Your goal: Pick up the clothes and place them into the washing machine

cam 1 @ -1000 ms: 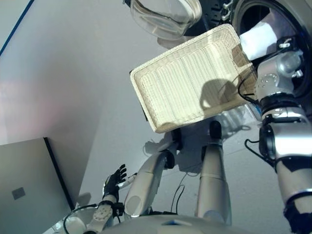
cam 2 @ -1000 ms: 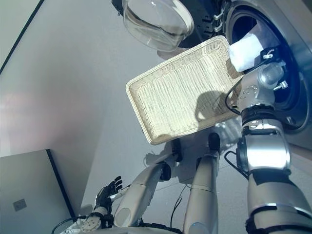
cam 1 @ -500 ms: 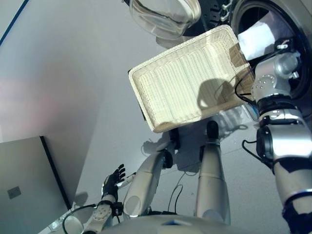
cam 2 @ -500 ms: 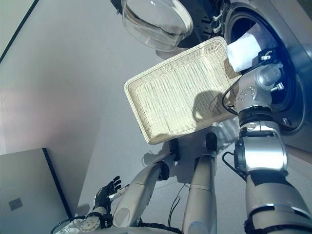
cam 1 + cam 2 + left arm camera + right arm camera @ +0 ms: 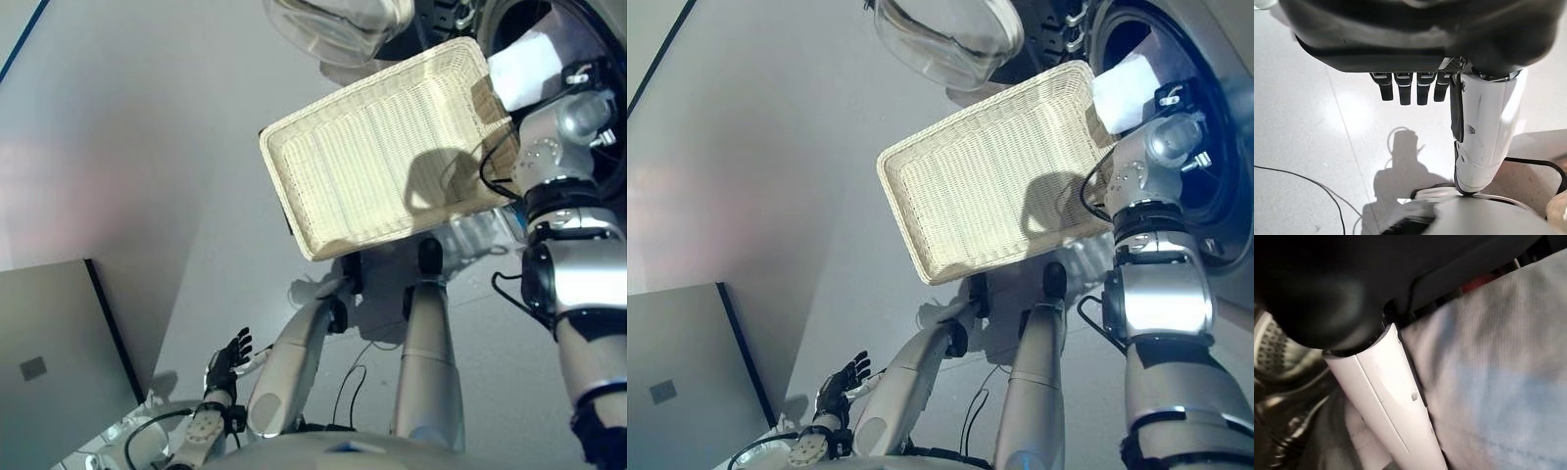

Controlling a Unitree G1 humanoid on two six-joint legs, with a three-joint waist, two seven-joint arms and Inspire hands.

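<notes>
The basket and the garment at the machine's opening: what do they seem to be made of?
The basket looks like pale woven wicker or plastic imitation, matt, with fine ribbed rows. The garment looks like soft pale cloth: a fine knit texture shows beside the right hand.

a humanoid robot with smooth silver-grey arm shells split by black joint bands, the right arm ending in a rounded metal wrist, the left robot hand (image 5: pixel 226 366) dark with a row of short black fingers (image 5: pixel 1406 93) and a thumb under a glossy white cover (image 5: pixel 1483 132).
</notes>
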